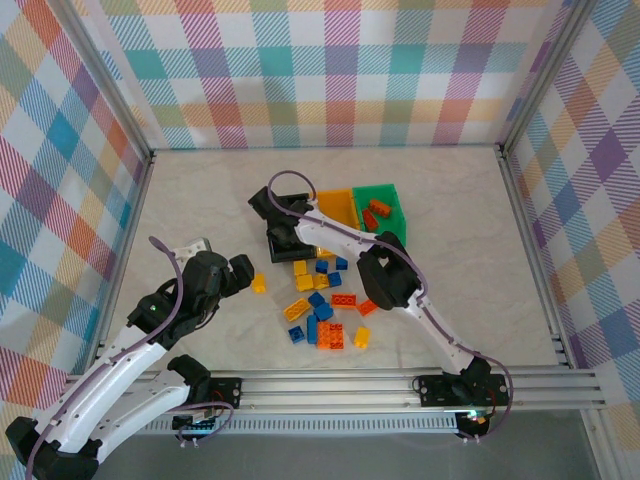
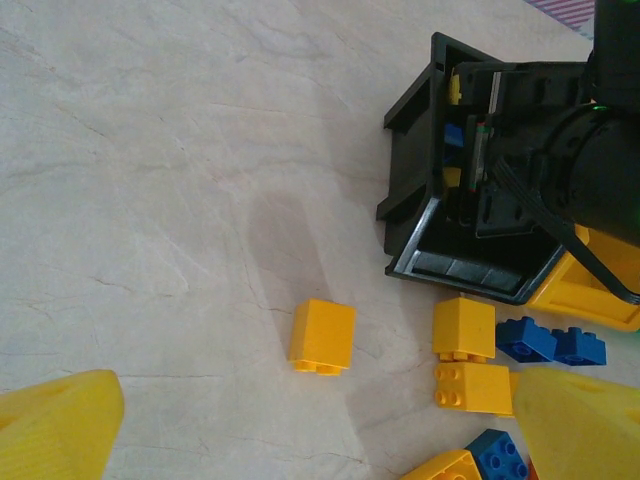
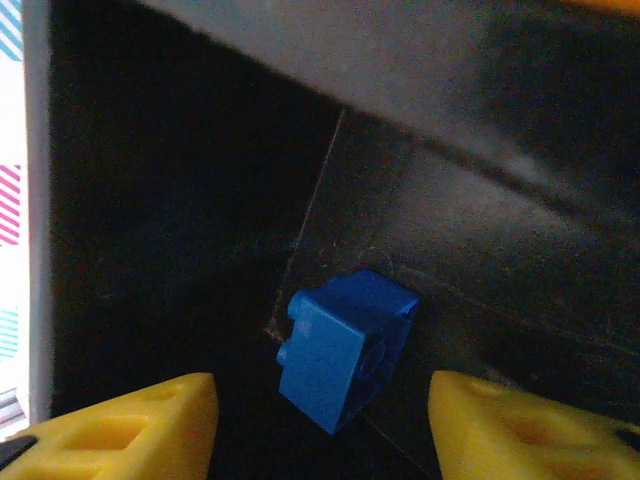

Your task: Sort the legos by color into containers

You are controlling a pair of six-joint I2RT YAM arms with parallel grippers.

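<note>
right gripper [image 3: 320, 430] spread wide inside black bin [image 3: 500, 230]; blue brick [image 3: 345, 360] lies loose on its floor. lift straight up, clear of walls, before swinging to pile [image 1: 318, 300] at 6 o'clock. left gripper [image 2: 320, 440] also wide.

Spread left claw [image 2: 315, 430]; lone yellow brick [image 2: 322, 337] just ahead; black bin [image 2: 415, 190] upper right.

black bin [image 2: 460, 268]: glossy hard plastic, kinda reflective inside;
blue brick [image 3: 345, 350]: smooth shiny plastic;
tabletop [image 2: 150, 150]: matt, smooth, marble-look with faint veins;
walls [image 1: 340, 70]: checked cloth, soft-looking;
front rail [image 1: 350, 385]: brushed metal
</note>
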